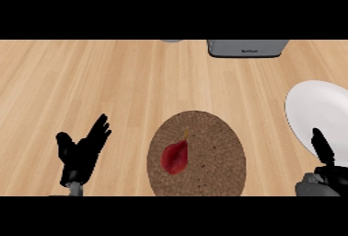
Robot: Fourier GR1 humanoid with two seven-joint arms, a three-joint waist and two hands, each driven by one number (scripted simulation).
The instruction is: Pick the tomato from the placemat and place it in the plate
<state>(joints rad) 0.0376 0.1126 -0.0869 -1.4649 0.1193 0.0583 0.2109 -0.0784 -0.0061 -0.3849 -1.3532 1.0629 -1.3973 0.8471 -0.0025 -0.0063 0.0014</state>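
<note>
Looking down on a pale wooden counter (102,83) with long straight grain lines running up and down the view. Lying near the lower middle, a round brown cork placemat (204,152), flat and speckled, rough like a cork board. Resting on the left half of that mat, a small red tomato (175,156), smooth and shiny, shaped a bit like a leaf, with a thin yellowish stem poking up from its top. Not touched by either hand.

Sitting at the right edge, a round white plate (319,113), smooth and plain, partly cut off by the side of the view. Holding nothing inside. Well apart from the mat, with bare wood between them.

Showing at the top, a grey boxy thing with rounded corners (245,47), only its lower part in view, with tiny writing too small to read. Peeking just left of it, a small grey curved bit (172,40), too little to tell what.

Resting at the lower left, the black left hand (81,150), fingers straight and spread, thumb out to the side, holding nothing, well left of the mat. Coming up at the lower right, the black right hand (322,146), with straight fingers pointing up over the plate's lower rim, not curled round anything, and a grey wrist below it.
</note>
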